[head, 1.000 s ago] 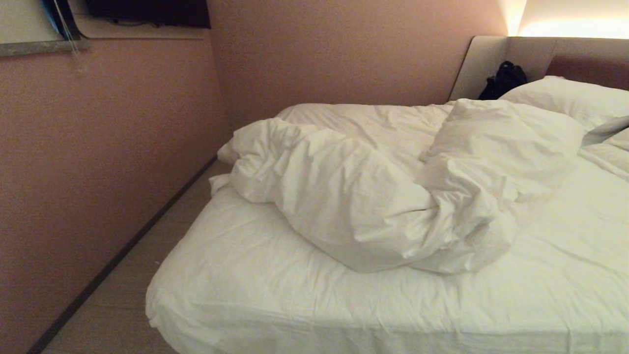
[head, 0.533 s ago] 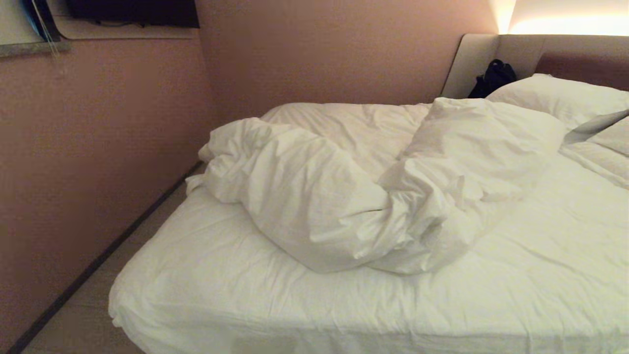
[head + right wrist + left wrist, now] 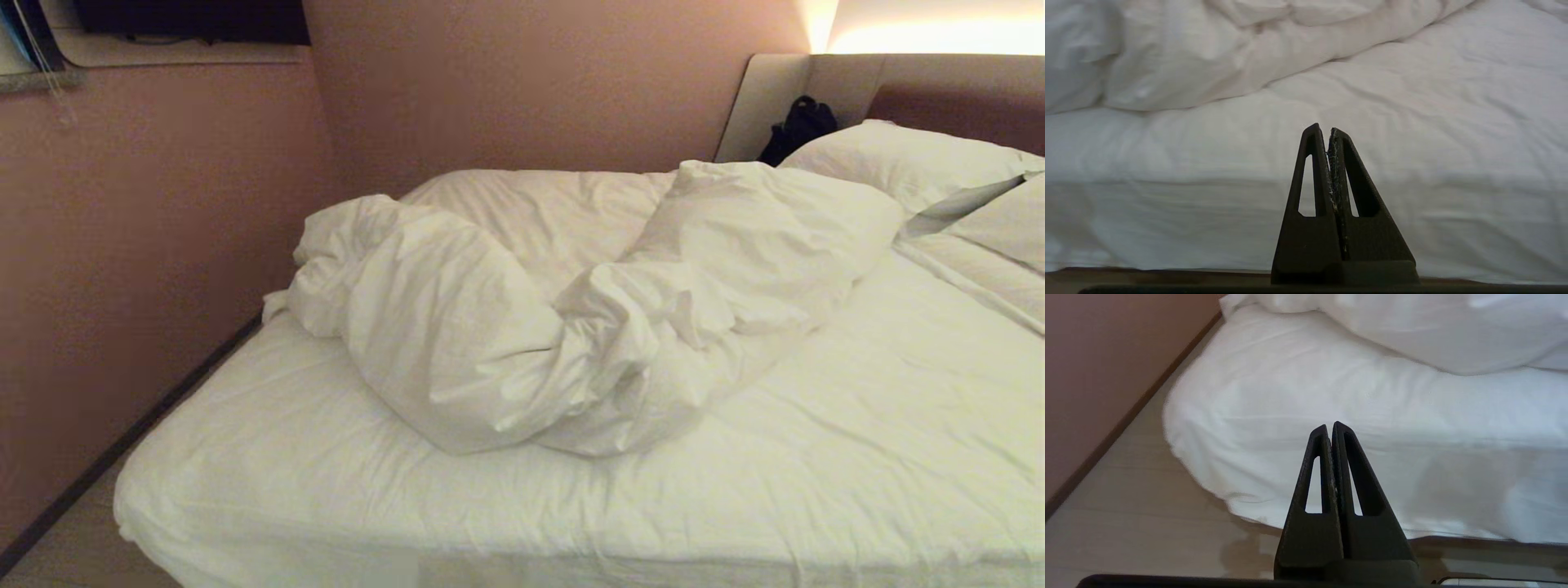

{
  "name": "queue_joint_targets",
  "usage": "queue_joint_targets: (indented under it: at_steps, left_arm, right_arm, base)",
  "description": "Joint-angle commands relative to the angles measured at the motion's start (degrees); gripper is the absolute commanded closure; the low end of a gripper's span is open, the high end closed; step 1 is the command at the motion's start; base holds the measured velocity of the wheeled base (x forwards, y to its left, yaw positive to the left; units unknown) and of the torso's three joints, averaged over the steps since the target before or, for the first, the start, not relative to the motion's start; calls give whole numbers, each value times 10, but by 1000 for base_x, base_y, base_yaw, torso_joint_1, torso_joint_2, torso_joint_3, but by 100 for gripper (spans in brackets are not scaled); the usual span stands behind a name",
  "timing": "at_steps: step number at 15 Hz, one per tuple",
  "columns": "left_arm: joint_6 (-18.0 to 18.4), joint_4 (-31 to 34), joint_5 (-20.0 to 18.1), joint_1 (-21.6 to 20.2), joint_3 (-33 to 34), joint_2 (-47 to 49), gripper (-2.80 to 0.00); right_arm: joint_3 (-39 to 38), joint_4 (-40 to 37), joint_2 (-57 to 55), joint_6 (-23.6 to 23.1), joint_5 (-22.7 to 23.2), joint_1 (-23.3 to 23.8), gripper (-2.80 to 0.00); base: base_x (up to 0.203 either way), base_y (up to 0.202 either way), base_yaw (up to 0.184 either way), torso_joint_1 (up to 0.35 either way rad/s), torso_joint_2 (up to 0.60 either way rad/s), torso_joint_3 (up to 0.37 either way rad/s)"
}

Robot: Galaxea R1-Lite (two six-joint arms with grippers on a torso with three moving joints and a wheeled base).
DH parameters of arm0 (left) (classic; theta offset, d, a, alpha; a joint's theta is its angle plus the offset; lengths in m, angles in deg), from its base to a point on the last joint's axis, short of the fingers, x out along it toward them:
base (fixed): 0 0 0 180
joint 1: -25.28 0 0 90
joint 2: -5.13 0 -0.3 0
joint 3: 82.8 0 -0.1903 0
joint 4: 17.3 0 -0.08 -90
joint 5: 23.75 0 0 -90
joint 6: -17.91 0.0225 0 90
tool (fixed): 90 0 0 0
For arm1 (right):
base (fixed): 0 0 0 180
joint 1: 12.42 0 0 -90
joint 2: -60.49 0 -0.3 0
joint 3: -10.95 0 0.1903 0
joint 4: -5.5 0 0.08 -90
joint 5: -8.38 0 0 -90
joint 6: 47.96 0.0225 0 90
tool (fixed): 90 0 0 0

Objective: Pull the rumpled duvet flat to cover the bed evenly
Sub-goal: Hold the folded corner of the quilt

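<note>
Duvet [image 3: 1188,61] beyond right claw [image 3: 1328,132], apart

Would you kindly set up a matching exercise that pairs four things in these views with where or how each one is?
Things:
1. duvet
2. pillows
3. black bag
4. left gripper

States:
A. shut, short of the bed's corner
B. bunched in a heap mid-mattress
C. against the headboard
D. in the nook beyond the pillows

Pairs: 1-B, 2-C, 3-D, 4-A
</note>
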Motion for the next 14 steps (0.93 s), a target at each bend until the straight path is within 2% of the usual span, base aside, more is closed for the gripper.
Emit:
queue_joint_targets:
  at_steps: [1, 14]
  left_arm:
    - [0, 0, 0, 0, 0, 1, 0]
    - [0, -1, 1, 0, 1, 1, 0]
  right_arm:
    - [0, 0, -1, 0, 0, 0, 0]
    - [0, 0, -1, 0, 0, 0, 0]
  base:
    - [0, -192, 2, 2, 4, 2]
    - [0, -194, -1, 2, 3, 3]
